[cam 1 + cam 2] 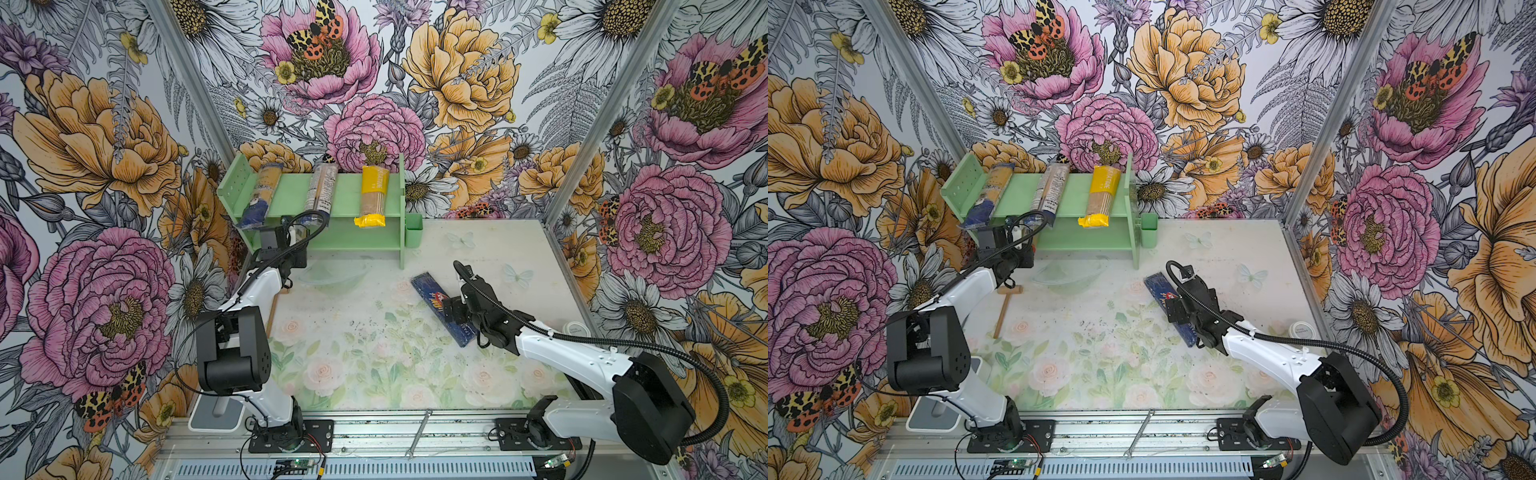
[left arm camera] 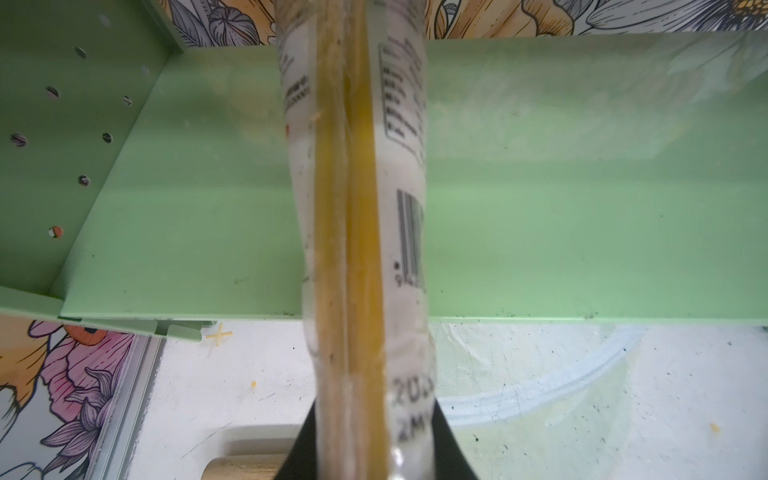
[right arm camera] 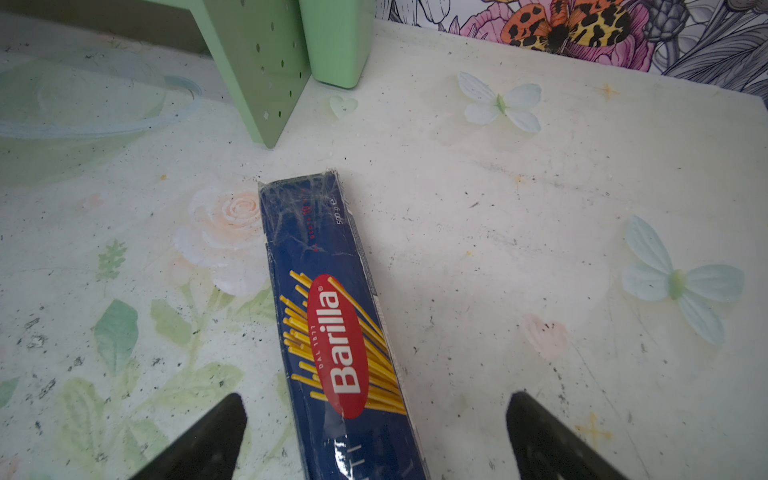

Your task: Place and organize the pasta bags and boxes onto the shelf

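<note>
The mint-green shelf stands at the back of the table. Three pasta bags lie across its top tier, near ends hanging over the front. They are a clear bag with a dark blue end, a clear white-labelled bag and a yellow bag. My left gripper is shut on the labelled bag's near end. The dark blue Barilla box lies flat on the table. My right gripper stands open astride it, fingers apart from its sides.
A green cup hangs on the shelf's right side. On the table lie a wooden mallet by my left arm and a white round jar at the right wall.
</note>
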`<action>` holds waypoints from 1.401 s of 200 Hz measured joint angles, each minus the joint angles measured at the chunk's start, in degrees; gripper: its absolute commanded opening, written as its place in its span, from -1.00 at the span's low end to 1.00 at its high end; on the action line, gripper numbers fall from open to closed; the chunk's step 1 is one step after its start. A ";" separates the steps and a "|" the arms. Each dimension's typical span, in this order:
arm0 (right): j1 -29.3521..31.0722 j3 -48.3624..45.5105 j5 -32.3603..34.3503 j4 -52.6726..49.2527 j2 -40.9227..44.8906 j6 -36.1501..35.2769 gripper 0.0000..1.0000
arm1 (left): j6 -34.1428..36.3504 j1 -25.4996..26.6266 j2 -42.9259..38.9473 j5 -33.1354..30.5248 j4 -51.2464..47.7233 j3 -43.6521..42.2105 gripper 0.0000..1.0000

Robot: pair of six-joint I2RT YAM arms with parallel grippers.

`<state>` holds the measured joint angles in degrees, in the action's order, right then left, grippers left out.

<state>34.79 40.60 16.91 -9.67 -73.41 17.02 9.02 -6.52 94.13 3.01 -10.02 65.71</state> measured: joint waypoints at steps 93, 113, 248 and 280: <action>0.00 0.00 0.02 0.00 0.00 0.09 0.99 | 0.24 0.00 0.02 0.00 0.00 0.00 -0.44; 0.00 0.00 0.00 0.00 0.00 0.09 0.99 | 0.44 0.00 0.02 0.00 0.02 0.00 -0.40; 0.00 0.00 0.17 0.00 0.00 0.07 0.99 | 1.11 0.00 -0.02 0.00 4.35 0.02 -0.26; 0.00 0.00 0.35 0.00 0.26 -0.04 0.99 | 1.51 0.00 -0.28 -0.02 5.18 -0.39 -0.25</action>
<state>34.79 40.60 17.26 -9.67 -73.14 16.97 10.52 -6.52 93.84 2.98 -4.84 65.32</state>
